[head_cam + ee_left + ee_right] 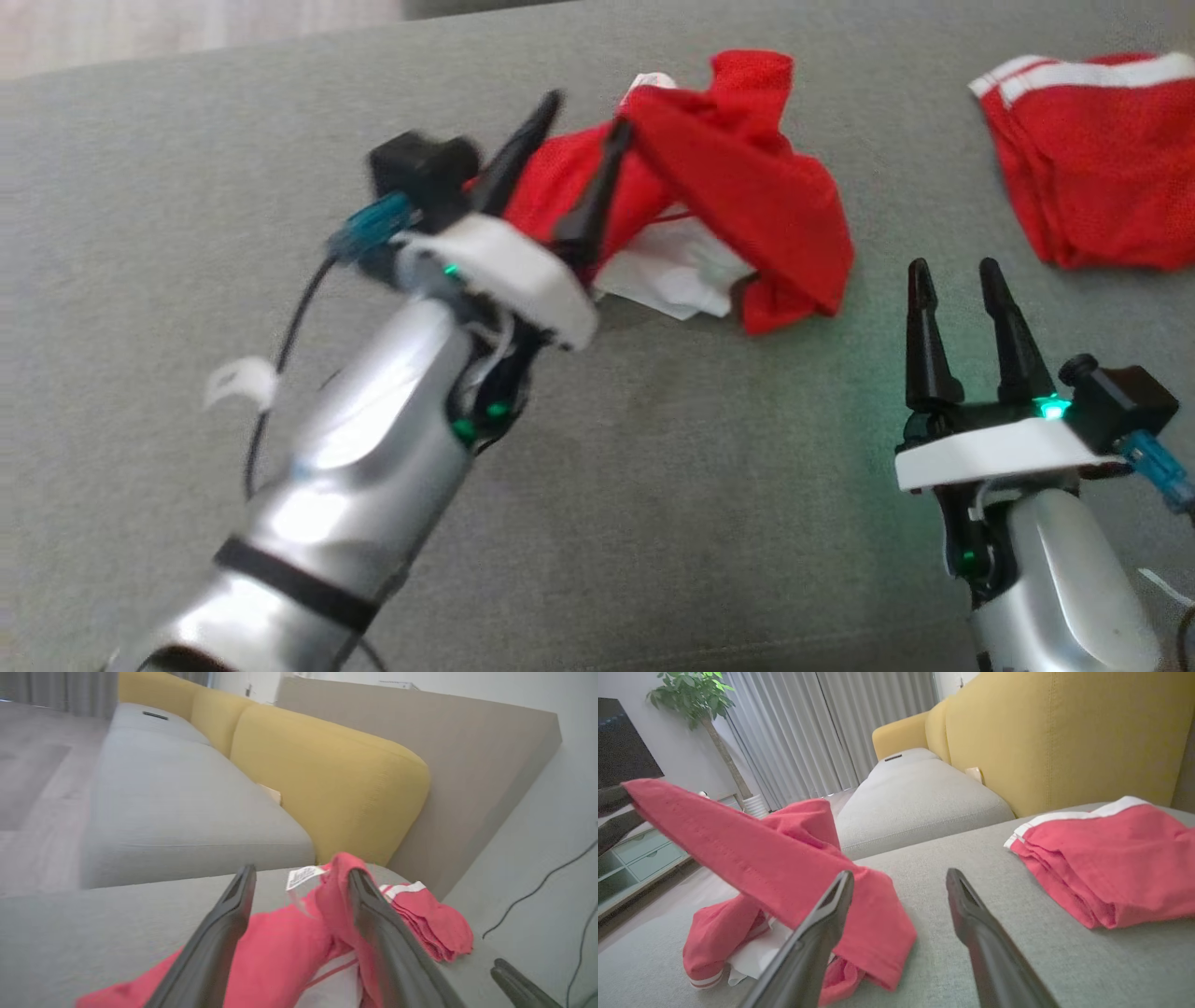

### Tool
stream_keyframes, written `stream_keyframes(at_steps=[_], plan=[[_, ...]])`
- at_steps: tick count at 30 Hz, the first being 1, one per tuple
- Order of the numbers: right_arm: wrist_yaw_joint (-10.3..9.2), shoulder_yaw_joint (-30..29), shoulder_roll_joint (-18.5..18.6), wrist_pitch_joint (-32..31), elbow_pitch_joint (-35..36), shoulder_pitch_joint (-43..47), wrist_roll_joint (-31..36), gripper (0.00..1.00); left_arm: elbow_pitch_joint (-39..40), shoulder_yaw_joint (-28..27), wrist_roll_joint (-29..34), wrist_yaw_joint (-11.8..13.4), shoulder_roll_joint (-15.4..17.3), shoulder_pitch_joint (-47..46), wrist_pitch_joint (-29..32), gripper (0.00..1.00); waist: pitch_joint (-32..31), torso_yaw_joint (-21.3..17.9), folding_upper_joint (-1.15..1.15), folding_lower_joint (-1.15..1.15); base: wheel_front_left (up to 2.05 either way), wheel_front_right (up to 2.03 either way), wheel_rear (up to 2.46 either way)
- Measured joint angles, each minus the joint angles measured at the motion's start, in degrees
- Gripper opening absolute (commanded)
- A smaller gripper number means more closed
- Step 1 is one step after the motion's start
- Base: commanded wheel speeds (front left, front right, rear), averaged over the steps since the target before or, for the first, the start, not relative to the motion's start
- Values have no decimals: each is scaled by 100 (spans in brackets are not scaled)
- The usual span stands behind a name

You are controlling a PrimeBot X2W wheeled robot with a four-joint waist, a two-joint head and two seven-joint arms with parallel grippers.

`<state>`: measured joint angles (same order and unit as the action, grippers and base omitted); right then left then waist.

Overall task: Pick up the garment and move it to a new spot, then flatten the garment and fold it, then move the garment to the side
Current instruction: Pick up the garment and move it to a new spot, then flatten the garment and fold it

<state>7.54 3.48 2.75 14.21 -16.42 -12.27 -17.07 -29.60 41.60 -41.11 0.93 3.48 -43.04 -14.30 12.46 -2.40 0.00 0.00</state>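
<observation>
Two red garments are lying on the grey cushion [653, 467] you are looking down on from the head: the crumpled garment [747, 187] at top centre, and a folded garment [1092, 159] well apart at the upper right. Your left gripper [588, 110] is reaching over the crumpled garment with its jaws spread. Your right gripper [954, 268] is hovering at the lower right, jaws also apart and empty.

Along the left wrist, you are seeing red cloth leaning against one of the fingers [387, 933], with a white label [303, 877] just beside it.

Along the right wrist, a strip of the crumpled garment [761, 849] is stretching up to a dark shape [612, 807] at the left edge, possibly the left gripper's finger.
</observation>
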Motion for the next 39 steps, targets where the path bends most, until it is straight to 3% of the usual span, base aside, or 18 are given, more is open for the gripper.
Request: stream_keyframes(at_steps=[11,17,23,27,32,39], plan=[[0,-178,-1,-76,199,269,214,100,969,-1391,904,-147,455,1629,0,100,-281,559,0,0,0,0,0],[0,-204,-2,-233,333,503,254,100,1489,-2058,1252,-254,424,2859,0,100,-475,807,0,0,0,0,0],[0,-148,-2,-345,399,624,305,100,1647,-2606,1544,-401,142,3690,0,100,-546,957,0,0,0,0,0],[0,-37,-1,-438,457,613,420,100,1720,-2710,1683,-513,-20,3672,0,100,-486,1072,0,0,0,0,0],[0,546,1,-764,410,424,788,100,1706,-2688,1740,-658,-57,3500,0,100,-311,1314,0,0,0,0,0],[0,1138,175,-1151,-416,-482,1202,100,1655,-2399,1501,-644,-79,3375,0,100,-73,1764,0,0,0,0,0]])
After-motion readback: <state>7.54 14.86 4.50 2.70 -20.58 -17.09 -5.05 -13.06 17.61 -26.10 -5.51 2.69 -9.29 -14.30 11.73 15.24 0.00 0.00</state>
